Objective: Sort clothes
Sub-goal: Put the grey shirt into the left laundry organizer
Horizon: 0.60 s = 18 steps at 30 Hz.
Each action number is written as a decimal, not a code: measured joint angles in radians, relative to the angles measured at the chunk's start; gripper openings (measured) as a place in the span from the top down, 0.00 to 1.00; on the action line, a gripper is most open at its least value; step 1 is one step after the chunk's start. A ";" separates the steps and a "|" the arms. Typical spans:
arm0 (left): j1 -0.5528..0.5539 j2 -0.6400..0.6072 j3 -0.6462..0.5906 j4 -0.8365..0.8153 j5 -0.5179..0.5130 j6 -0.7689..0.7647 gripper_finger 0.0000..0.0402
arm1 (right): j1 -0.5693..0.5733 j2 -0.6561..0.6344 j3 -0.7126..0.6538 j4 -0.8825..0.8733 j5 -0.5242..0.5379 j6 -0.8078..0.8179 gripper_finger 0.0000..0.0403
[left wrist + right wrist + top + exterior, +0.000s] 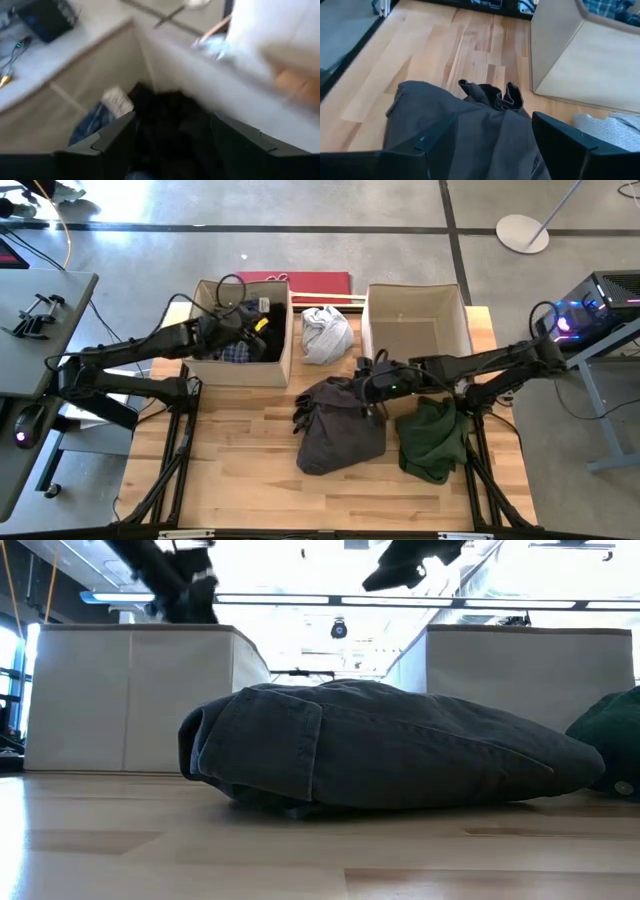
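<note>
The blue-white plaid shirt (pixel 237 352) and the small black garment (pixel 272 315) lie in the left beige box (pixel 240 370). My left gripper (pixel 255 323) hangs open over them; in its wrist view (pixel 170 120) the black garment (pixel 165 102) lies below the fingers and the plaid shirt (pixel 90 125) beside it. The dark grey-brown garment (pixel 335 430) lies heaped on the table. My right gripper (pixel 360 375) is open above its far edge (pixel 490 120). The dark green garment (pixel 432 438) lies to its right. The light grey-white garment (pixel 325 332) lies between the boxes.
The right beige box (pixel 368 320) stands at the back right with nothing showing inside. A red flat object (pixel 310 280) lies behind the table. Bare wood runs along the table's near edge (pixel 320 505). In the low view both grippers hang above the boxes' rims (pixel 130 630).
</note>
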<state>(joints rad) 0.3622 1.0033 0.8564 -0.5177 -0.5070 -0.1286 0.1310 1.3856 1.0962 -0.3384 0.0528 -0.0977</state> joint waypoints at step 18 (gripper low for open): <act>-0.487 -0.060 -0.058 0.207 0.003 -0.168 0.39 | 0.117 0.356 0.011 0.081 -0.102 -0.033 0.37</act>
<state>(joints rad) -0.1246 0.9429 0.7986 -0.3108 -0.5036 -0.2969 0.2483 1.7414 1.1070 -0.2572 -0.0493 -0.1311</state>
